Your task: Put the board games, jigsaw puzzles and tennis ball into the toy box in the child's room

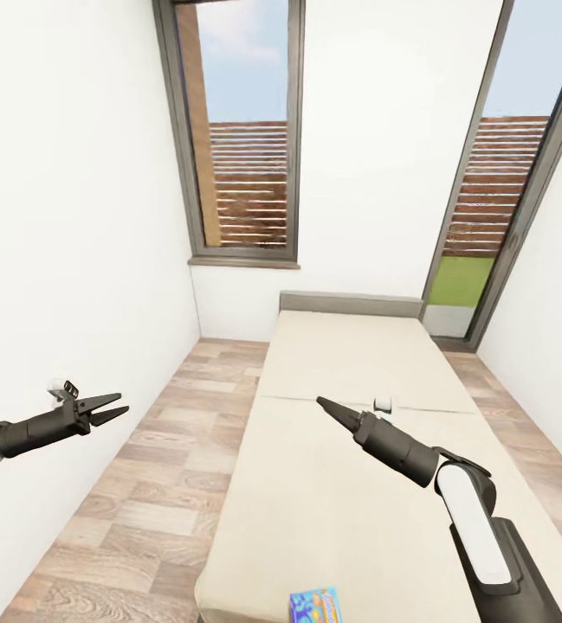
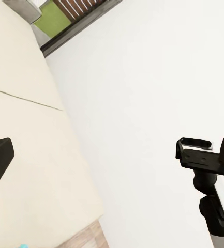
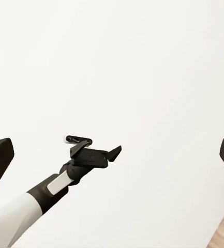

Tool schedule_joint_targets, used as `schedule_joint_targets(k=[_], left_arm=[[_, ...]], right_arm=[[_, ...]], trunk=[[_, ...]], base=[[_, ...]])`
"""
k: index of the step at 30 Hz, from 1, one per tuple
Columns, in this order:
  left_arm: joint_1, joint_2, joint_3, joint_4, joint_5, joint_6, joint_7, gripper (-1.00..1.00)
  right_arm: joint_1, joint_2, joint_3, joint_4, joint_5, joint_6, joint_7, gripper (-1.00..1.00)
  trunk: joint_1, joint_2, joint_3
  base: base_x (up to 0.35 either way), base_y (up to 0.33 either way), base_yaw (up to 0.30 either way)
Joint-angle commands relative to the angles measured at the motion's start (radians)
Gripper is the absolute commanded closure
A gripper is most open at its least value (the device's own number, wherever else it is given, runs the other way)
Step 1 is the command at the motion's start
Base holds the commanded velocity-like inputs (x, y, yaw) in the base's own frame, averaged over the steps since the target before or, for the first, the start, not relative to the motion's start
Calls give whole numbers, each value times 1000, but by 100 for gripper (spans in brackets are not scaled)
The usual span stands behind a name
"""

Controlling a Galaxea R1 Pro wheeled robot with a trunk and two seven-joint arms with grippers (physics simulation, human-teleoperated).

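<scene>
The bed [image 1: 315,510], with a beige mattress and a grey headboard, runs away from me in the head view. A small blue board game [image 1: 313,606] lies on the mattress at its near edge; a sliver of it [image 2: 23,245] shows in the left wrist view. A small white flat thing [image 1: 383,403] seen near the mattress seam is the camera on my right wrist. My left gripper [image 1: 125,403] hangs open over the floor left of the bed, holding nothing. My right gripper [image 1: 320,401] hovers above the mattress near the seam, and the right wrist view shows its fingers wide apart and empty.
White walls close in on both sides. Two tall dark-framed windows [image 1: 248,138] stand behind the headboard. A strip of wood plank floor [image 1: 142,502] runs along the bed's left side, and a narrower strip lies on its right. The toy box and table are out of view.
</scene>
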Motion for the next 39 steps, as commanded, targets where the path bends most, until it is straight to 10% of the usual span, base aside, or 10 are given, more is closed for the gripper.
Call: schedule_joint_targets(k=[1, 39], left_arm=[[-1, 0, 1, 0, -1, 11, -4, -100], [-1, 0, 2, 0, 0, 10, -4, -100]], right_arm=[[-1, 0, -1, 0, -2, 6, 1, -100], [-1, -4, -2, 0, -3, 5, 4, -100]], trunk=[[1, -2, -2], [1, -2, -2]], base=[[105, -1, 2], [-1, 21, 0]])
